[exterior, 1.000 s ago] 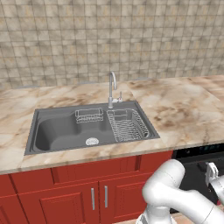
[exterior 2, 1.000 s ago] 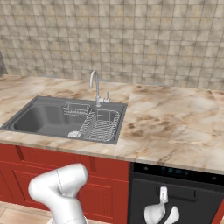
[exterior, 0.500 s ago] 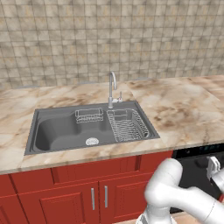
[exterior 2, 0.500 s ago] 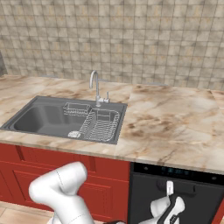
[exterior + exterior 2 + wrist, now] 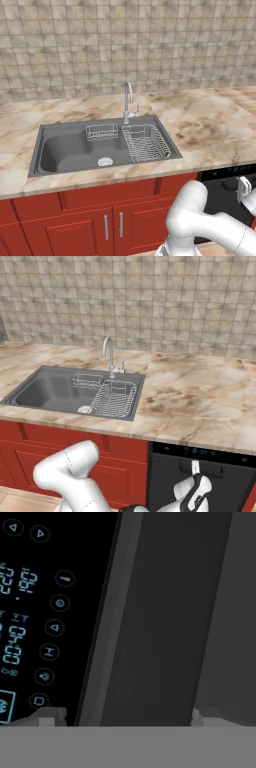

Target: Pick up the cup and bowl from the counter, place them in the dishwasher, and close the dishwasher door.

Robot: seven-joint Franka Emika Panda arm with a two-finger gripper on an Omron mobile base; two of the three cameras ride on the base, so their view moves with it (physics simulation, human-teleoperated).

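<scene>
The black dishwasher door (image 5: 165, 478) stands upright under the counter (image 5: 200, 391), with its control strip (image 5: 200, 452) along the top. My gripper (image 5: 194, 470) is open and pressed close against the door's upper part, just below that strip. From the left side the gripper (image 5: 243, 187) shows at the door (image 5: 220, 200) near the frame's right edge. In the hand view the open gripper (image 5: 125, 714) straddles a dark grey handle bar (image 5: 160, 622), with cyan control icons (image 5: 50, 627) beside it. Nothing is held. The cup and bowl are out of view.
A grey sink (image 5: 75, 150) with a wire rack (image 5: 145, 142) and a faucet (image 5: 128, 102) is set into the counter (image 5: 210, 125). Red cabinets with silver handles (image 5: 112, 225) stand left of the dishwasher. A tiled wall (image 5: 150, 301) backs the counter.
The hand has moved in closer to the door's upper part, just under the control strip. The jaws have stayed open.
</scene>
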